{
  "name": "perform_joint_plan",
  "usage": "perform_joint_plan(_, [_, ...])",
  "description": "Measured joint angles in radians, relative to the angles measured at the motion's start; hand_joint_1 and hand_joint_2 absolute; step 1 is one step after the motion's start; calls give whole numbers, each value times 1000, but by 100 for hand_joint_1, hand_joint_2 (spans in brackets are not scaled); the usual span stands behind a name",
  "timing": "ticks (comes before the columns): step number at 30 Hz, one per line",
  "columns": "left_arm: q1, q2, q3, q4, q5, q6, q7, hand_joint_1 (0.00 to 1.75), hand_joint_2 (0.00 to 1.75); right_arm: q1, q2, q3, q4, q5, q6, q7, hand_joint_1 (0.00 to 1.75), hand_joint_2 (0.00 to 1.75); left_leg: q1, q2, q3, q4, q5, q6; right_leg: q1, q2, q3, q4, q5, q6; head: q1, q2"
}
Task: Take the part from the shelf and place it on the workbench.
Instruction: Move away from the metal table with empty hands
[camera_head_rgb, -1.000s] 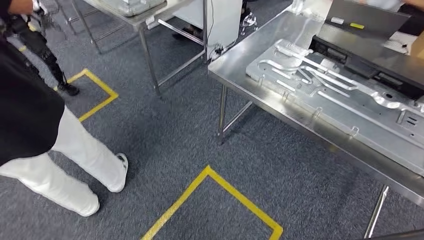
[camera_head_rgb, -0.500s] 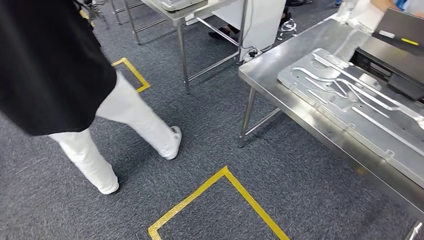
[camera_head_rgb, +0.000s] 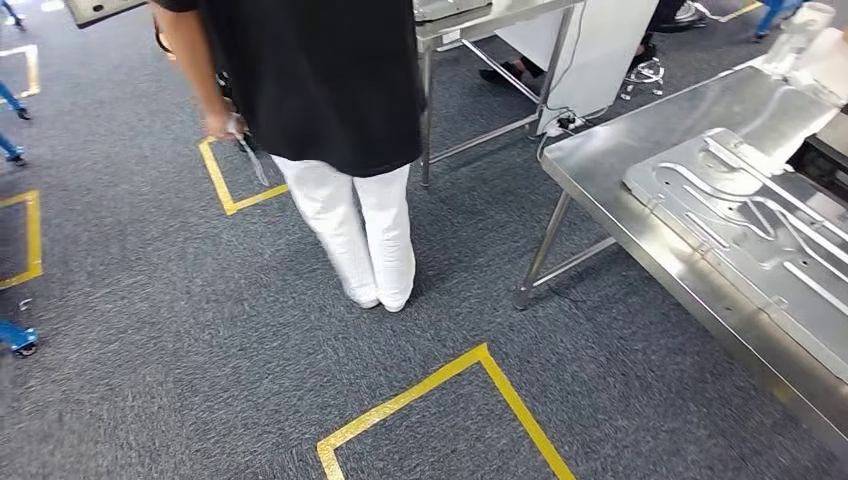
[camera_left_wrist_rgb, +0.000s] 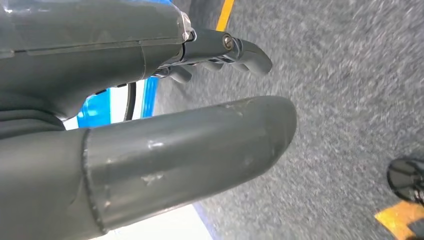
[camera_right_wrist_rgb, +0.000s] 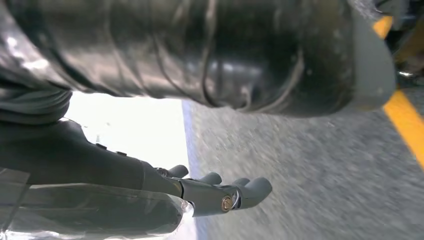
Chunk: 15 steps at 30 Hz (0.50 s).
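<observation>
Part (camera_head_rgb: 745, 215): large flat silver metal plate with raised curved ribs and channels, lying flat on the steel desk (camera_head_rgb: 620, 160). Left hand (camera_left_wrist_rgb: 165, 105): fingers (camera_left_wrist_rgb: 247, 50) apart, holding nothing. Right hand (camera_right_wrist_rgb: 165, 150): likewise spread, nothing held. Person (camera_head_rgb: 330, 110) in white trousers: standing beside the desk, on grey carpet.

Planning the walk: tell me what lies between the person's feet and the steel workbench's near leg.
Head view: bare grey carpet between the person's feet and the workbench leg.
</observation>
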Motion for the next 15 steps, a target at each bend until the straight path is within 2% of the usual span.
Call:
perform_joint_plan(1, [2, 0, 0, 0, 1, 0, -1, 0, 0, -1, 0, 0, 0, 0, 0, -1, 0, 0, 1, -9, -4, 1, 1, -7, 2, 3, 2, -6, -3, -2, 0, 0])
perform_joint_plan(3, [9, 0, 0, 0, 1, -1, -1, 0, 0, -4, -1, 0, 0, 0, 0, -4, 0, 0, 5, -22, -9, 1, 3, -20, 3, -18, 4, -12, 2, -11, 0, 0])
perform_joint_plan(5, [13, 0, 0, 0, 1, -1, -1, 0, 0, -5, -1, 0, 0, 0, -1, -6, 0, 0, 5, 17, -28, 39, -24, -29, 0, -42, 9, -23, 8, -25, -1, 0])
perform_joint_plan(7, [11, 1, 0, 0, 1, -1, -1, 0, 0, -1, -1, 0, 0, 0, -1, -7, 0, 0, 4, 73, -82, 154, -89, -36, 3, -69, 8, -27, 9, -34, -1, 0])
perform_joint_plan(8, [10, 1, 0, 0, 1, -1, -1, 0, 0, 1, -1, 0, 0, 0, -1, -7, 0, 0, 5, 84, -114, 221, -119, -40, 6, -84, 7, -27, 8, -37, -1, 0])
perform_joint_plan(9, [9, 1, 0, 0, 1, -1, -1, 0, 0, 2, -1, 0, 0, 0, -1, -7, 0, 0, 6, 89, -135, 270, -135, -43, 7, -99, 7, -27, 7, -38, -1, 0])
perform_joint_plan(10, [10, 1, 1, 0, 1, -2, -1, 0, 0, 2, -1, 0, 0, 0, 0, -7, 0, 0, 7, 92, -140, 286, -133, -44, 8, -112, 7, -27, 6, -38, -1, 0])
perform_joint_plan(11, [11, 1, 2, 0, 1, -2, -1, 0, 0, 2, -1, 0, 0, 0, 1, -7, 0, 0, 8, 96, -122, 257, -111, -44, 9, -125, 9, -26, 4, -38, -1, 0])
perform_joint_plan(12, [12, 2, 3, 0, 1, -2, -1, 0, 0, 1, -1, 0, 0, 0, 2, -7, 0, 0, 8, 106, -85, 192, -77, -42, 9, -136, 12, -26, 2, -36, -1, 0])
perform_joint_plan(14, [11, 3, 5, 0, 1, -2, -2, 0, 0, 1, -1, 0, 0, 0, 2, -7, 0, 0, 2, 149, -8, 51, -30, -32, 13, -156, 18, -24, -4, -28, -1, 0])
perform_joint_plan(15, [11, 3, 6, 0, 1, -2, -2, 0, 0, 1, -1, -1, 0, 0, 2, -7, 0, 0, -2, 162, 12, 12, -21, -27, 16, -165, 21, -23, -7, -24, 0, 0])
